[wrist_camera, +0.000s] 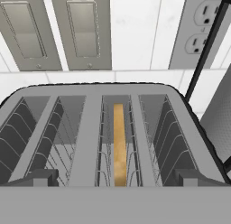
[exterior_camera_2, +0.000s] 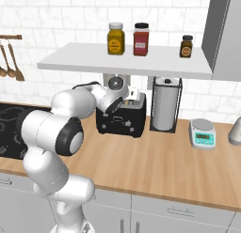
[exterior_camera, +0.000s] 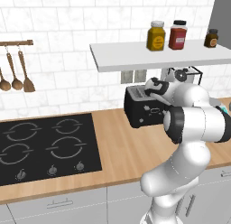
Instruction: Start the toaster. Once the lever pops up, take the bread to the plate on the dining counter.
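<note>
No writing can be read on the toaster (exterior_camera_2: 123, 115). The gripper (wrist_camera: 115, 180) hangs open just above it, the bread (wrist_camera: 119, 144) standing on edge in the slot between the fingertips (wrist_camera: 38, 178).

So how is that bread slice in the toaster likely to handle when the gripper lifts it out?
The bread stands on edge in a narrow wire-lined slot of the toaster, so it probably snags if pulled askew. It looks thin and flat: likely light, fairly stiff, but crushable. The open gripper would probably need a gentle pinch.
</note>
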{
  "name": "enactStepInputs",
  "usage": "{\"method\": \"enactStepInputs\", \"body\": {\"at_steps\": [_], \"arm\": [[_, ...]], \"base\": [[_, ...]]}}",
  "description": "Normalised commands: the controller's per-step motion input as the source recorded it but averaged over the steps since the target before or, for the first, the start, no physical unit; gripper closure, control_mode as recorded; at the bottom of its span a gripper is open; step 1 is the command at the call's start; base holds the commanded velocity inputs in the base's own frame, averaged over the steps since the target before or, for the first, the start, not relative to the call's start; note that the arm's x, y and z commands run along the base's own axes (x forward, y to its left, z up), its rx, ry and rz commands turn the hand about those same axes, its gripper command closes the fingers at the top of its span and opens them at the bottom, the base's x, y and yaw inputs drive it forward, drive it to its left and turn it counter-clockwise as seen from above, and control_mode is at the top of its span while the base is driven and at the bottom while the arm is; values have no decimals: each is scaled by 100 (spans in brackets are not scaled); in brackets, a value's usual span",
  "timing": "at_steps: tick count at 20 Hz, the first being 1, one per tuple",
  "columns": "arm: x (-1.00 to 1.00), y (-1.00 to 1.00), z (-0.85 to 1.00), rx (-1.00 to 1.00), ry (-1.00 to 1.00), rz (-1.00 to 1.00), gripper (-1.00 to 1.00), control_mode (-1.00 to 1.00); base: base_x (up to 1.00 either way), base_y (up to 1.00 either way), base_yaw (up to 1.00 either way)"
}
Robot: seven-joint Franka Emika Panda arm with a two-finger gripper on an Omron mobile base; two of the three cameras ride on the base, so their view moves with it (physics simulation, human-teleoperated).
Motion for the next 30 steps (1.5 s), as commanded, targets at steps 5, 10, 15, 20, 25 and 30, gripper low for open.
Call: {"method": "enactStepInputs", "body": {"at_steps": [5, 10, 15, 20, 25, 30], "arm": [[0, 0, 0, 0, 0, 0, -100, -100], [0, 0, 0, 0, 0, 0, -100, -100], [0, 0, 0, 0, 0, 0, -100, -100], [0, 0, 0, 0, 0, 0, -100, -100], [0, 0, 0, 0, 0, 0, -100, -100], [0, 0, 0, 0, 0, 0, -100, -100]], "base": [[0, 0, 0], [0, 0, 0], [0, 0, 0], [0, 0, 0], [0, 0, 0], [0, 0, 0]]}}
